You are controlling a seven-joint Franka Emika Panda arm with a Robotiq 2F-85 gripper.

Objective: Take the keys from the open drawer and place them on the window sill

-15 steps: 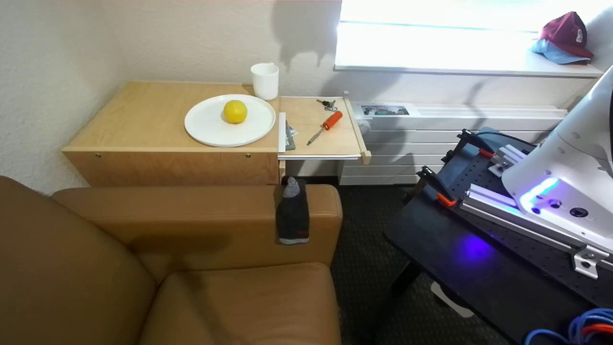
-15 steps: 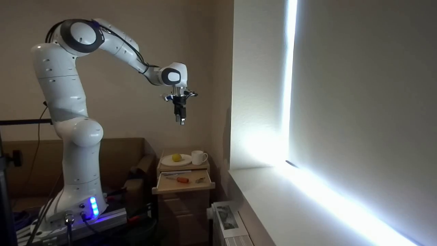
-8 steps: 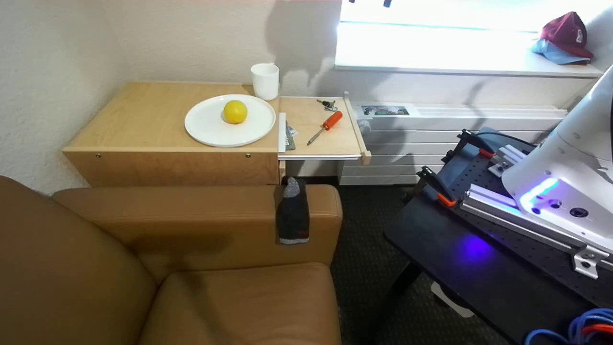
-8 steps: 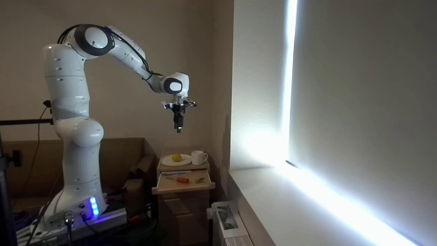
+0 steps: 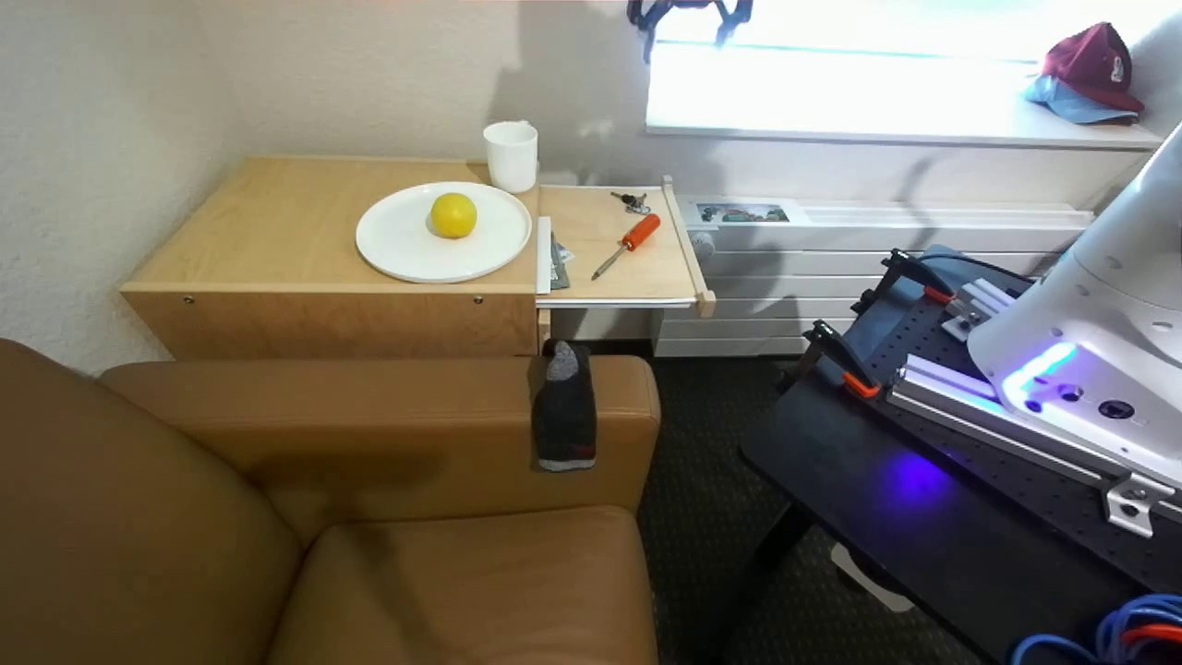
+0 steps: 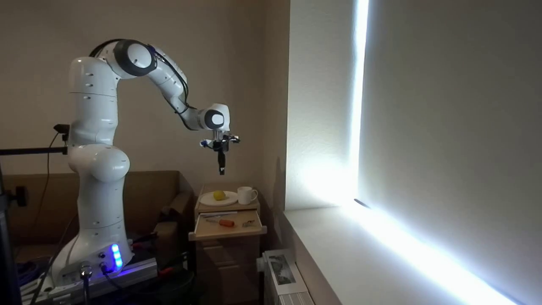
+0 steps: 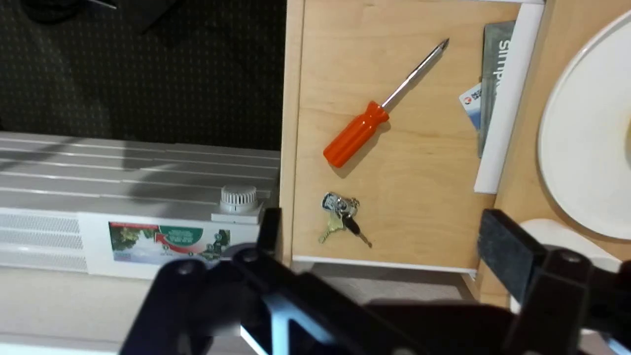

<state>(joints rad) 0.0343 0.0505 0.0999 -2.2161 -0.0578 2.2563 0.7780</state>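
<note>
- Left in an exterior view, the mug could be knocked by sideways drift.
- Far in the open drawer, the keys could be missed (small, low).
- Above, well apart, the gripper is spread, nothing held.

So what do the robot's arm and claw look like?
The arm is white and rounded, like fat smooth tubes, with dark grey rings. Black cables run along its upper part, and blue lights glow near the bottom. The claw is mostly black, with two chunky fingers.
</note>
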